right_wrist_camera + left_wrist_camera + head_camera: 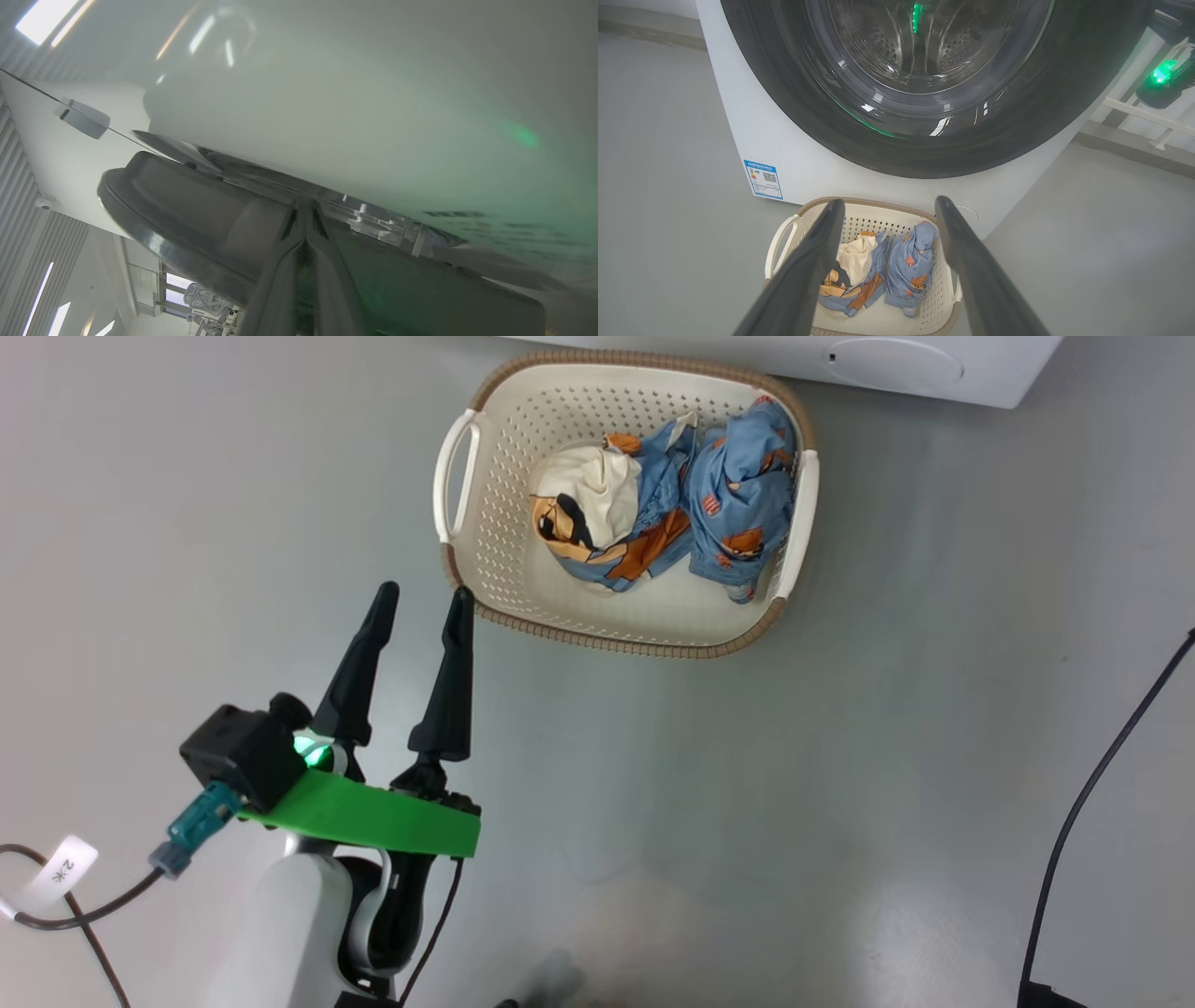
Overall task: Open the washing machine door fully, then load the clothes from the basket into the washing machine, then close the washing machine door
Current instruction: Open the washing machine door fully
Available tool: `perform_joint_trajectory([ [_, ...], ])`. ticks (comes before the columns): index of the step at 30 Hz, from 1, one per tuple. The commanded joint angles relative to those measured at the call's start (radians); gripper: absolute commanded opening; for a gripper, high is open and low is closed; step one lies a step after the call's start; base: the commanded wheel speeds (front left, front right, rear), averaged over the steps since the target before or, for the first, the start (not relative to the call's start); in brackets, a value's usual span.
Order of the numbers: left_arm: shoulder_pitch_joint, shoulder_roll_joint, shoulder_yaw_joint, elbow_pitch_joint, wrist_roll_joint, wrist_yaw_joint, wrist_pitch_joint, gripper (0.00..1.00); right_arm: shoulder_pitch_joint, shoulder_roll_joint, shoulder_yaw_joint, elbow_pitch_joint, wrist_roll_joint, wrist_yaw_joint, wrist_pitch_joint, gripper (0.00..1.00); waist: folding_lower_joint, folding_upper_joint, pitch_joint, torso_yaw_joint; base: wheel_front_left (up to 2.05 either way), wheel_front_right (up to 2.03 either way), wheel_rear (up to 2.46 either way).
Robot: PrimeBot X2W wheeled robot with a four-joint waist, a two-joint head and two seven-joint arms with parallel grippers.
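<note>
The cream basket (485,523) stands on the grey floor just in front of the white washing machine (934,364). In it lie the clothes (653,513), blue fabric with orange prints and a cream piece. My left gripper (422,602) hangs open and empty near the basket's front left corner, not touching it. Its wrist view looks over the basket (784,238) and clothes (878,270) up at the glossy black washing machine door (924,140). My right gripper (306,207) is shut, its tips at the seam between the door's rim (187,210) and the machine's white front (327,116).
A black cable (1102,775) runs across the floor at the right. A tagged cable (65,868) trails from my left wrist. The machine's lower front carries a blue label (763,179) and a round hatch (892,362). Open floor lies on both sides of the basket.
</note>
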Motion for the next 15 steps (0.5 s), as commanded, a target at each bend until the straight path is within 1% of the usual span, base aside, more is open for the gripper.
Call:
perform_joint_trajectory([
  [1, -0.006, 0.028, 0.027, -0.03, -0.006, -0.002, -0.006, 1.0, -0.02, 0.032, 0.015, -0.019, -0.011, 0.001, 0.005, 0.0, 0.0, 0.0, 0.016, 0.013, 0.0, 0.0, 0.0],
  [8, -0.015, 0.028, 0.023, -0.034, -0.018, -0.002, -0.006, 1.0, -0.041, 0.042, 0.035, -0.012, -0.022, 0.001, 0.007, 0.0, 0.0, 0.0, 0.028, 0.021, 0.0, 0.0, 0.0],
  [15, -0.009, 0.028, 0.022, -0.026, -0.015, -0.002, -0.006, 1.0, 0.002, 0.041, 0.057, -0.033, -0.021, 0.001, 0.015, 0.0, 0.0, 0.0, 0.005, 0.014, 0.0, 0.0, 0.0],
])
